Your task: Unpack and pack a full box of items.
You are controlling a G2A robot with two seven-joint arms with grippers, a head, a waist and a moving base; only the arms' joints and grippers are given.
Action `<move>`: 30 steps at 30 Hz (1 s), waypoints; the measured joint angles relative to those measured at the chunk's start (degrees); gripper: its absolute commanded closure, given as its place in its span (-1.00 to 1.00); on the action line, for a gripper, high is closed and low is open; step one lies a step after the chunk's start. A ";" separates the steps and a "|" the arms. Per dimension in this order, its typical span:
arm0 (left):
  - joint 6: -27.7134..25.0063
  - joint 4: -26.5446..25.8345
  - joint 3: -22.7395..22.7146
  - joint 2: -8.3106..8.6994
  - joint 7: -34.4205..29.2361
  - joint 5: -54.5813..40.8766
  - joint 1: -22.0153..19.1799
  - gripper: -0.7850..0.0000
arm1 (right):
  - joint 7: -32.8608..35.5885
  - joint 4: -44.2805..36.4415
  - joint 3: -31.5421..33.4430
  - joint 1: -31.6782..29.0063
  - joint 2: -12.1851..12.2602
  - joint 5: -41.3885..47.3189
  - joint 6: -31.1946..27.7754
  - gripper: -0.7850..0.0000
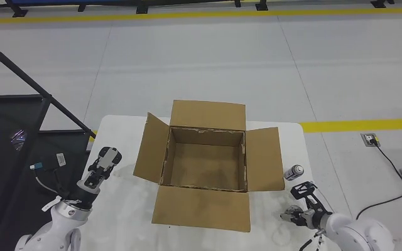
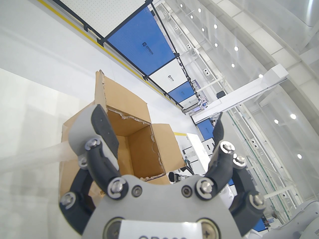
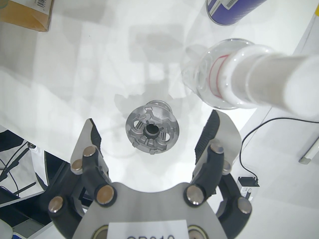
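The box (image 1: 207, 115) sits in the middle of the desk (image 1: 125, 194) with all four flaps folded out. Its floor is bare, so unpacking looks done and packing is probably next. The open flaps leave the mouth wide and unobstructed from above, which should suit lowering items straight in.

The items are gathered along the desk's right edge. A spray can (image 1: 293, 172) stands upright just beside the right flap. A clear bottle (image 3: 211, 75) with a white cap stands nearer the corner, close to the edge. A metal hub (image 3: 152, 133) lies flat near the near right corner.

The right jaws are open and empty, spread to either side of the hub and above it, likely having just let go of it. The bottle stands close by one finger, so room on that side is tight.

The left jaws are also open and empty, held above the left part of the desk and aimed towards the box, well apart from everything.
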 measured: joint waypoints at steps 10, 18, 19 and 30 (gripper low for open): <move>0.00 0.00 0.00 0.00 0.00 0.00 0.00 -1.00 | 2.01 -15.37 13.38 -5.06 1.26 22.78 0.38 -1.00; 0.00 0.00 0.00 0.00 0.00 0.00 0.00 -1.00 | 12.56 -8.95 11.33 8.88 3.45 39.92 8.39 -1.00; 0.00 0.00 0.00 0.00 0.00 0.00 0.00 -1.00 | 13.45 -6.98 9.56 11.62 3.66 39.36 9.91 -1.00; 0.00 0.00 0.00 0.00 0.00 0.00 0.00 -1.00 | 22.03 16.03 -4.57 33.83 4.43 41.07 15.91 -1.00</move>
